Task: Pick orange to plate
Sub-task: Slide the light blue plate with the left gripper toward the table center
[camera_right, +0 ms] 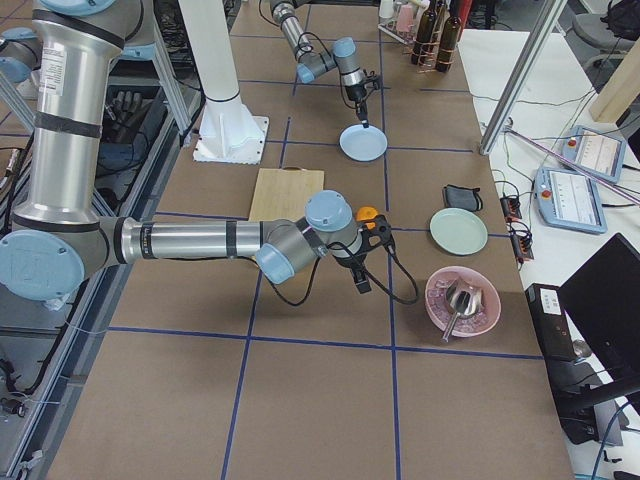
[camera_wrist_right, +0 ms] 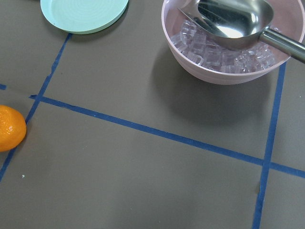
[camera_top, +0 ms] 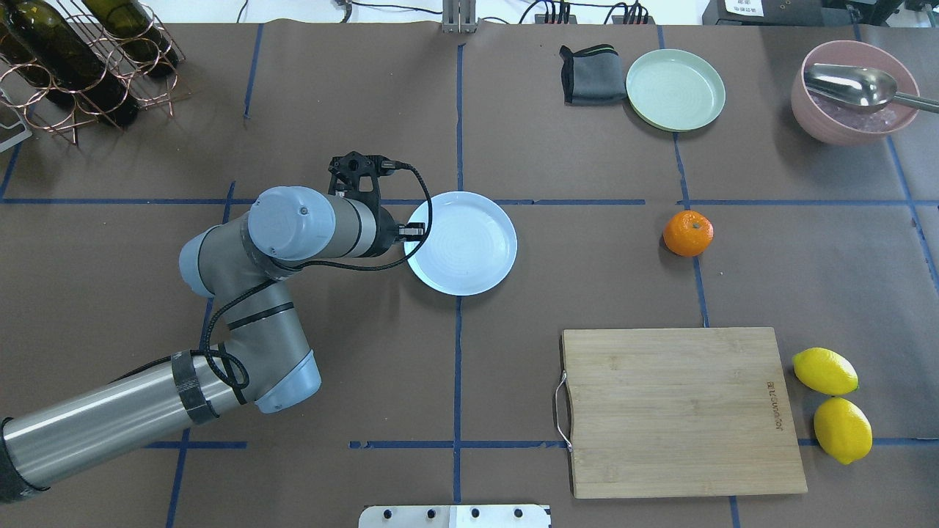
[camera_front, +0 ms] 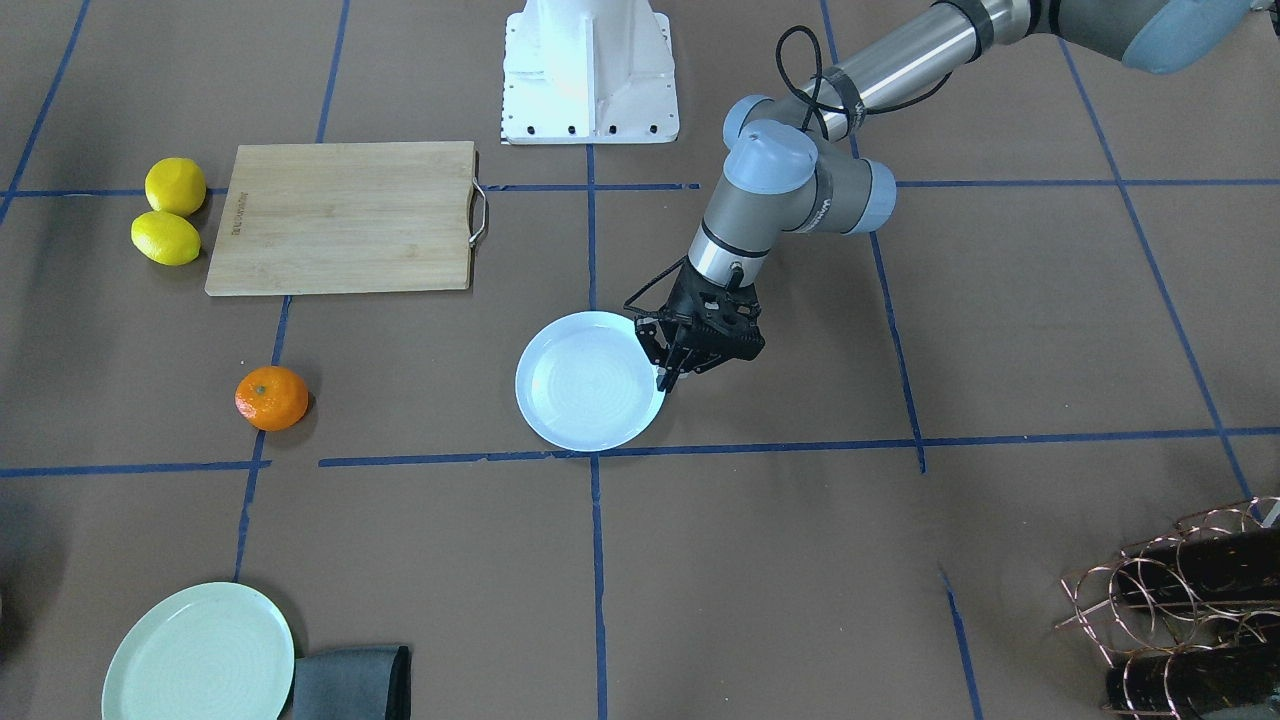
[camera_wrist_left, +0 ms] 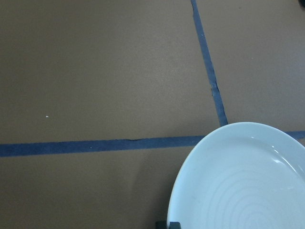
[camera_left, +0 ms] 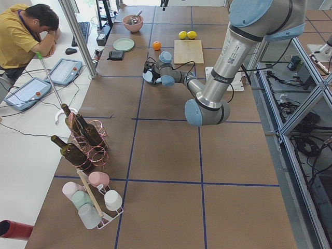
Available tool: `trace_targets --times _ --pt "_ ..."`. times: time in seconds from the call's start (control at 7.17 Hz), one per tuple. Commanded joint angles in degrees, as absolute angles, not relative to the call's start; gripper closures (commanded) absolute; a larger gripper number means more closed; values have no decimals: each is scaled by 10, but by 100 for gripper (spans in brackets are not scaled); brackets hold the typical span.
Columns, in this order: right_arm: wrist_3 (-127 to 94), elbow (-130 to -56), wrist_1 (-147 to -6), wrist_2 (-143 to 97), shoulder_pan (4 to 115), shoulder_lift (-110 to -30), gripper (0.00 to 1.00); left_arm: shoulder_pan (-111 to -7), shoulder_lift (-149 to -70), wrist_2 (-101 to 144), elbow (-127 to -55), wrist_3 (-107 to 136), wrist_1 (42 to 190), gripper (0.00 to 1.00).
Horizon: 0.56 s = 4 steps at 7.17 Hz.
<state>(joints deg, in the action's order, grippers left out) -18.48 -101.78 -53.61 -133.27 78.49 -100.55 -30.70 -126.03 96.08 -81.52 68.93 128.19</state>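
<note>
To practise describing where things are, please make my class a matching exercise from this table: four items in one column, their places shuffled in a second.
Items
1. orange
2. lemons
3. spoon
4. cloth

Places
A. resting in the pink bowl
B. right beside the green plate
C. alone on a blue line
D. next to the cutting board

Pairs: 1-C, 2-D, 3-A, 4-B
</note>
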Motion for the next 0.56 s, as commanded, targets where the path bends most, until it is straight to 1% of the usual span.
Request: trace_targets --times 0.0,0.14,0.28,0.42 --pt "-187 -1019 -535 -1332 785 -1005 0 -308 -1259 962 -820 685 1278 0" --pt "-188 -1022 -534 -1333 785 -1005 0 -334 -1248 981 -832 657 1249 0" --pt "-186 -1023 -534 -1334 784 -1004 0 -364 -1218 1018 -903 561 1178 0" --pt "-189 -1024 -529 -1334 775 -1001 0 -415 -1180 1042 -1001 490 1110 0"
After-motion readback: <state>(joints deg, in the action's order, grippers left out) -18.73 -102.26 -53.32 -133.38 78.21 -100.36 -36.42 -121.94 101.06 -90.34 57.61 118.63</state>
